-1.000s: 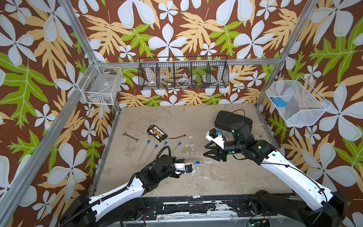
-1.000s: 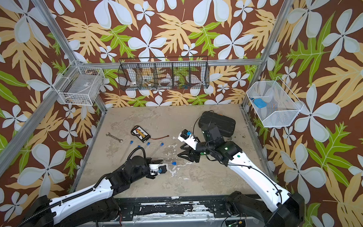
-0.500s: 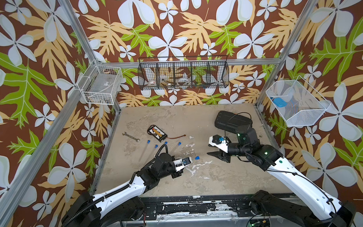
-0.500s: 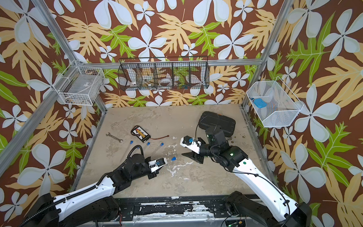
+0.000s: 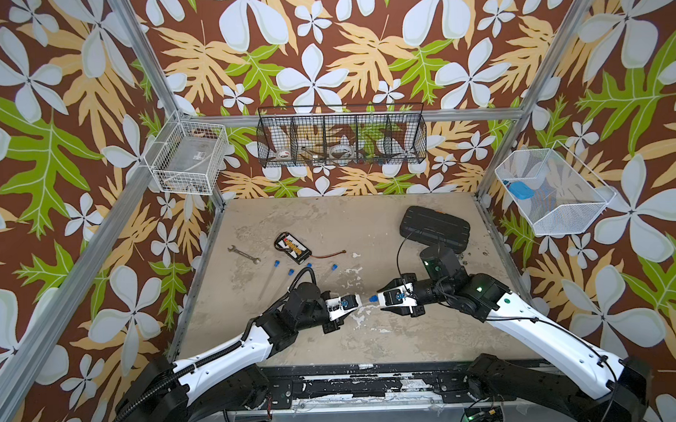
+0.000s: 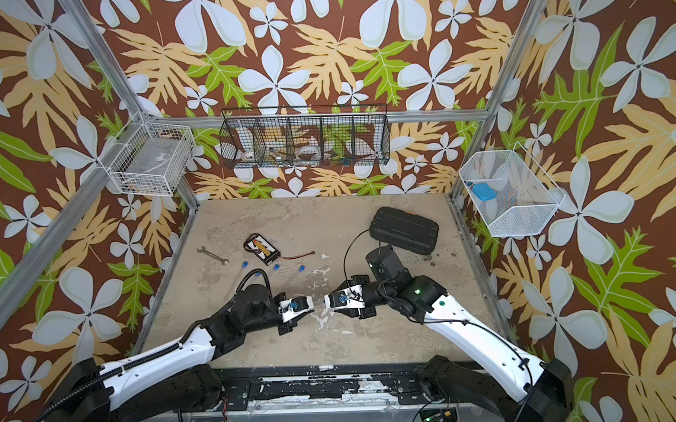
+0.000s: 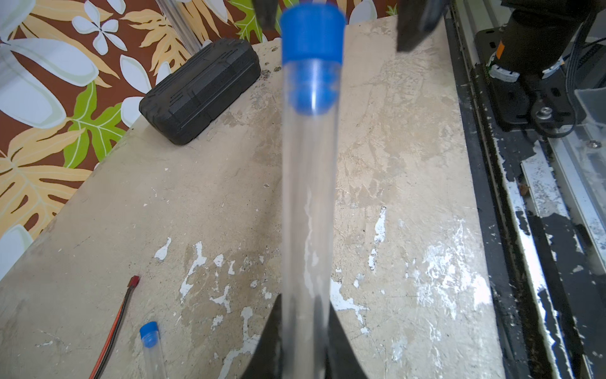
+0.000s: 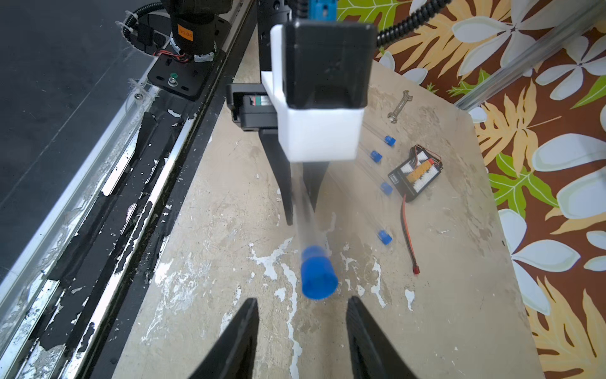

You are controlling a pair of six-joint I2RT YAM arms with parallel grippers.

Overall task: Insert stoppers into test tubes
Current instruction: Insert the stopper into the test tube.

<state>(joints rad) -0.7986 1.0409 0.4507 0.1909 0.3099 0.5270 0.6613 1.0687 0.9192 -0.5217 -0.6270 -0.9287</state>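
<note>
My left gripper (image 7: 306, 302) is shut on a clear test tube (image 7: 308, 197), held about level above the table. A blue stopper (image 7: 311, 32) sits in the tube's far end and shows in a top view (image 5: 372, 297) between the two grippers. My right gripper (image 8: 301, 302) faces that end, open. The stopper (image 8: 318, 277) hangs just ahead of its fingertips, touching neither. Behind it is the left gripper (image 8: 303, 203). Several other tubes lie on the table with blue stoppers (image 5: 276, 263) (image 5: 334, 266) in their ends.
A black case (image 5: 434, 226) lies at the back right. A wrench (image 5: 244, 254) and a charger board (image 5: 292, 247) with a red-black wire (image 5: 330, 254) lie at the back left. Wire baskets (image 5: 341, 136) hang on the walls.
The left gripper has carried the tube up and to the right. The right gripper has swung down and toward the front, so it now faces the stoppered end head-on.
</note>
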